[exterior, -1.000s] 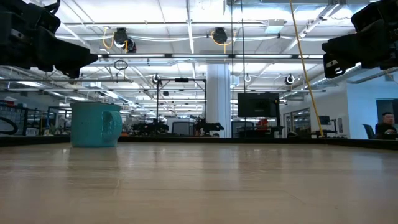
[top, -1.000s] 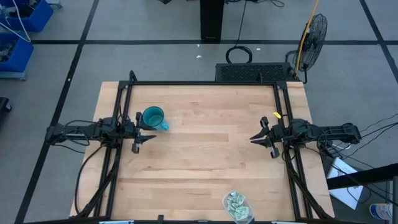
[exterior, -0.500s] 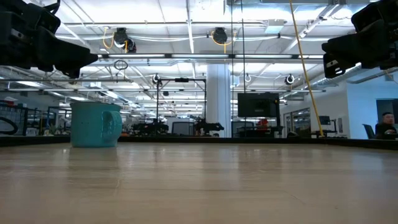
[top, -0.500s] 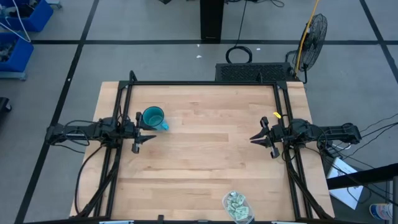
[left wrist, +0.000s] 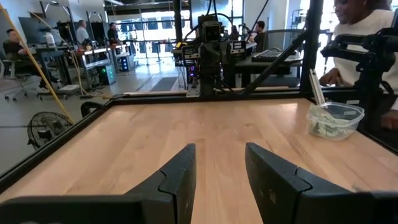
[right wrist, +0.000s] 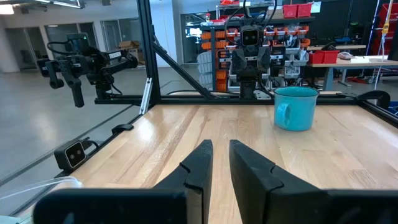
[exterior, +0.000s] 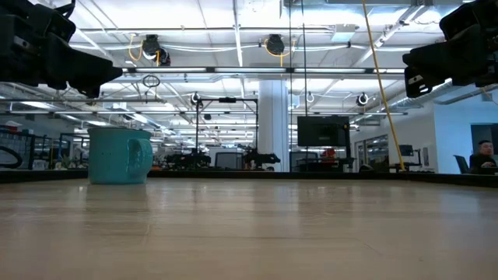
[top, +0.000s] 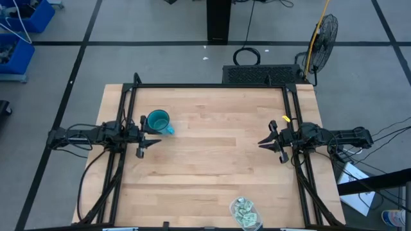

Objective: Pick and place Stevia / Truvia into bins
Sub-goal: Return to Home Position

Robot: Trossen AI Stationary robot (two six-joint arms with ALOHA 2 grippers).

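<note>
My left hand (left wrist: 221,155) hangs well above the left side of the desk (top: 212,160), just beside the teal mug (right wrist: 297,109). Its fingers (left wrist: 177,180) stand moderately wide with nothing between them. My right hand (right wrist: 221,146) hangs over the right side, facing it from well apart, drawn in to a narrow slit and also empty. The Stevia sachets (top: 243,210) lie in a loose pale green heap inside the clear tub (left wrist: 354,118) at the near edge of the desk, towards the right. I see none loose on the wood, and I cannot tell whether the mug holds any. By that I judge the sorting finished, with only the parking of my arms left. If I had to lift one again, I would expect it to be very light, thin and limp. It would buckle or slide if pushed, so I would pinch across its short width near an edge with only a gentle squeeze. The tub looks light too, and a careless nudge could shift it. I can read no brand name or print on the sachets, which are too small, and I see no writing on the mug or the tub.
</note>
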